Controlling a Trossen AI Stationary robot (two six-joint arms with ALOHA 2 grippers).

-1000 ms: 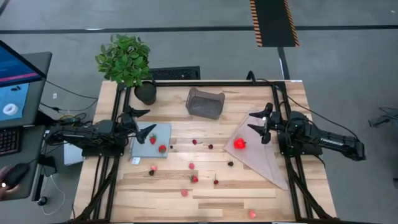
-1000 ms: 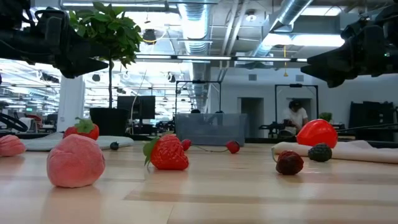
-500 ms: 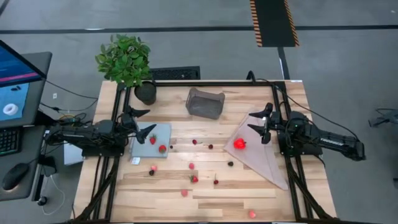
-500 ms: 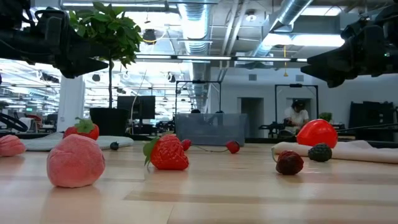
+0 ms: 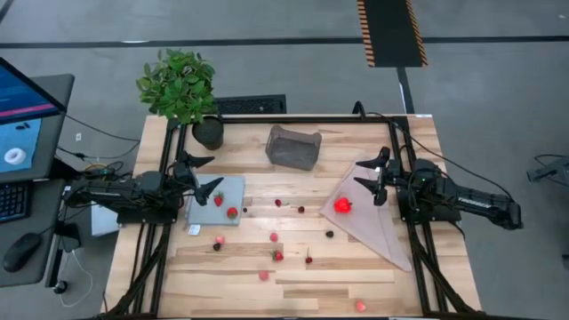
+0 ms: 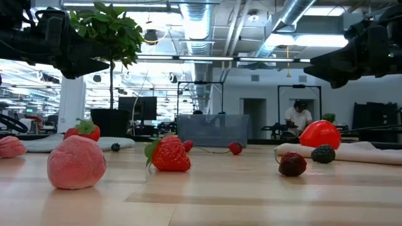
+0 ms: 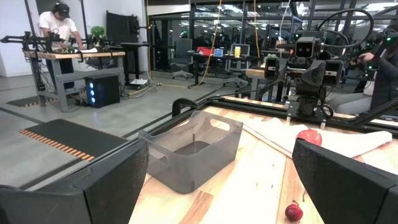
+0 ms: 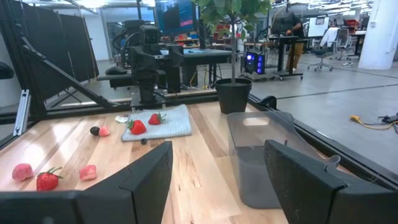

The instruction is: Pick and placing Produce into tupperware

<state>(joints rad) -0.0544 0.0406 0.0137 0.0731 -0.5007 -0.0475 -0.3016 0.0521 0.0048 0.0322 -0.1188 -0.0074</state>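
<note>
No change from a second ago. Wooden slat table (image 5: 356, 276); translucent grey rounded tupperware (image 5: 293, 147) at rear centre, empty. Left gripper (image 5: 204, 174) and right gripper (image 5: 372, 179) both spread, holding nothing. Small glossy produce (image 5: 278, 255) scattered mid-table; big red one (image 5: 343, 205) on cloth (image 5: 382, 233).

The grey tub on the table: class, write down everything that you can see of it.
The grey tub is a small rectangular bin of translucent smoky plastic with rounded corners, a rolled rim and a cut-out handle slot in an end wall. It stands upright and open-topped, with no lid on it. No produce can be seen inside it. It rests on the wooden table near the far edge, at a slight angle to that edge, right of the black plant pot. Nothing else touches it.
</note>
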